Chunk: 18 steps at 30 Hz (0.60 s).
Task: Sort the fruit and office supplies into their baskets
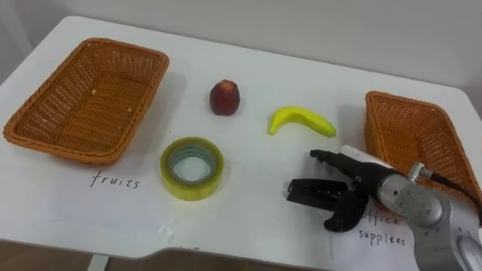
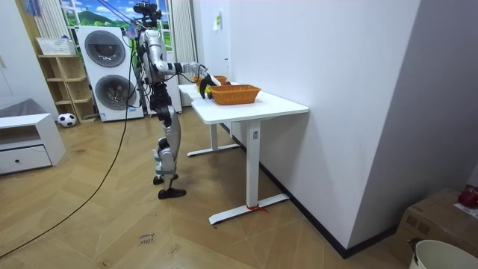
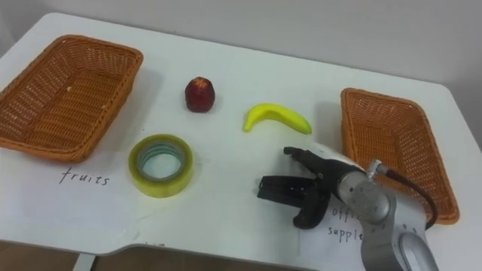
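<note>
White table, smooth top, rounded corners; the room view shows it on a white frame with two legs and flat feet, one long edge against a plain white wall. Handwriting in dark pen near the table's front edge: one word toward the left, two short lines toward the right.

Round the table: wood floor laid in herringbone. Beyond the table's far end, two front-loading machines, one stacked on the other, with an open wooden shelf unit beside them. A black-and-white ball lies on the floor by the shelves. Low white drawer cabinet at the room view's left. Cardboard box and a white bucket on the floor, well past the table's near end.
</note>
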{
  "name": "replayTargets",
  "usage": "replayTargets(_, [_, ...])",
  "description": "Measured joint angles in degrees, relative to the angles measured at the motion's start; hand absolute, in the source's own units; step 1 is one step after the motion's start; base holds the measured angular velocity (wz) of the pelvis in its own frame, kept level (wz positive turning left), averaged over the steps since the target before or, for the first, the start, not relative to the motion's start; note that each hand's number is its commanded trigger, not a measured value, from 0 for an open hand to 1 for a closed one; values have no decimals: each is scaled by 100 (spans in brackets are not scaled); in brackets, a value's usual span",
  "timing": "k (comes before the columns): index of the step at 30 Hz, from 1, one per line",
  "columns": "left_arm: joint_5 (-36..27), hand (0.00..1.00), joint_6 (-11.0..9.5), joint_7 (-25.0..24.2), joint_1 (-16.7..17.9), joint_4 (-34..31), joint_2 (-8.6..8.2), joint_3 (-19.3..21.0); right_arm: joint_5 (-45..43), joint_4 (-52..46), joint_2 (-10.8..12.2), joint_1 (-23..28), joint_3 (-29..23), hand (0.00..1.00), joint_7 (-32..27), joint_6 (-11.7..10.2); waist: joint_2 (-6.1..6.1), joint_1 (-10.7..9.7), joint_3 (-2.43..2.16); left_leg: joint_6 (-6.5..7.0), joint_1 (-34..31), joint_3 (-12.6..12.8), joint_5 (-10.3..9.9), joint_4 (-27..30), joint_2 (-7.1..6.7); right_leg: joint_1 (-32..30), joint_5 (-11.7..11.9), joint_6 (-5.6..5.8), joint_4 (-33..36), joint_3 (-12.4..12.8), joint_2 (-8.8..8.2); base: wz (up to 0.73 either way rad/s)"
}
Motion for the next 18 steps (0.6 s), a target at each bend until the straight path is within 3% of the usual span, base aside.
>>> replayTargets(13, [5, 0, -8, 64, -70, 135, 8, -230, -239, -129, 123, 6, 273, 0, -55, -9, 9, -4, 6, 0, 51, -26, 0, -48, 15, 37, 8, -5, -8, 26, 23, 0])
replayTargets(14, [5, 0, -8, 63, -94, 135, 8, -230, -242, -144, 123, 6, 297, 22, -59, -9, 10, -3, 6, 0, 61, -26, 0, -60, 16, 39, 8, -5, -8, 31, 26, 0])
replayTargets(15, [5, 0, -8, 64, -107, 135, 7, -230, -243, -148, 123, 6, 303, 64, -59, -9, 10, -1, 6, 0, 65, -26, 0, -67, 16, 39, 8, -5, -8, 32, 27, 0])
replayTargets(17, [5, 0, -8, 64, -143, 135, 8, -230, -247, -151, 123, 6, 313, 100, -60, -8, 11, 3, 7, 0, 74, -25, 0, -78, 17, 39, 8, -5, -7, 38, 31, 0])
replayTargets(18, [5, 0, -8, 64, -147, 135, 8, -230, -247, -154, 123, 7, 314, 100, -60, -8, 12, 2, 7, 0, 75, -25, 0, -78, 17, 39, 8, -5, -7, 39, 32, 0])
